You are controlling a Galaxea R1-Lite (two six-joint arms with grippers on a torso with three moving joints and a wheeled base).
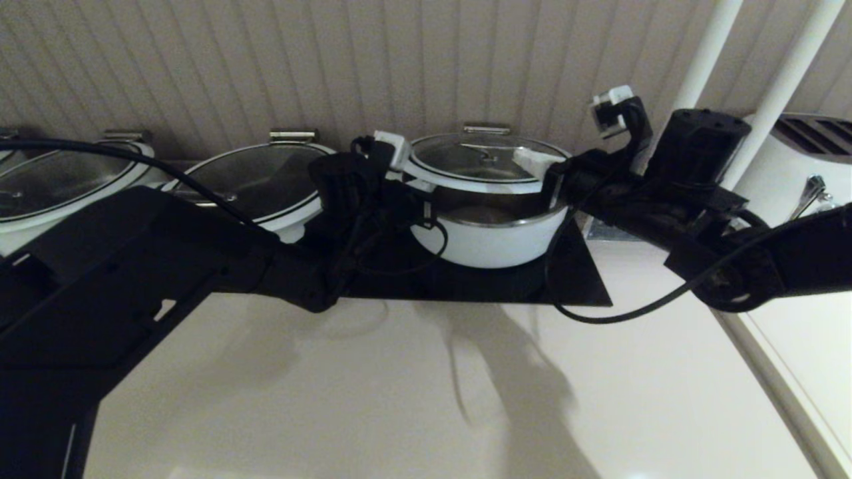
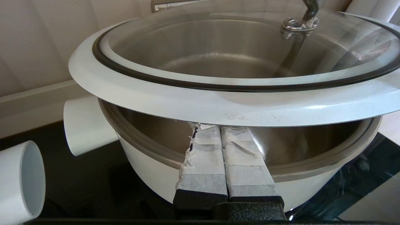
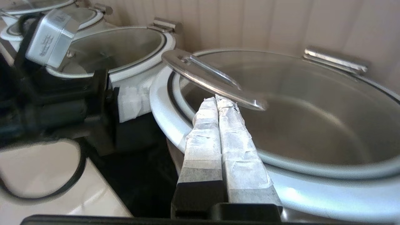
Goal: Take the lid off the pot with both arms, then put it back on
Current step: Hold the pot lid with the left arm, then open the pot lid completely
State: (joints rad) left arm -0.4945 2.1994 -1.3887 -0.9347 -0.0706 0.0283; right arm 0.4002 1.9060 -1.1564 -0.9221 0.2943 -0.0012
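Note:
The glass lid (image 1: 479,163), with a wide white rim and a steel wire handle (image 3: 212,81), hangs raised above the deep white pot (image 1: 492,243), with an open gap between them. My left gripper (image 1: 399,156) is at the lid's left edge. In the left wrist view its fingers (image 2: 220,127) are shut and tucked under the lid's rim (image 2: 218,103), over the pot's steel lip (image 2: 147,156). My right gripper (image 1: 532,161) is at the lid's right edge. Its shut fingers (image 3: 217,99) lie over the rim, tips just below the handle.
Three white pots with glass lids (image 1: 259,179) (image 1: 60,179) stand to the left, the nearest one close behind my left arm. The pot stands on a black mat (image 1: 466,286). A panelled wall is behind; white poles (image 1: 779,86) and a white appliance (image 1: 812,166) are at the right.

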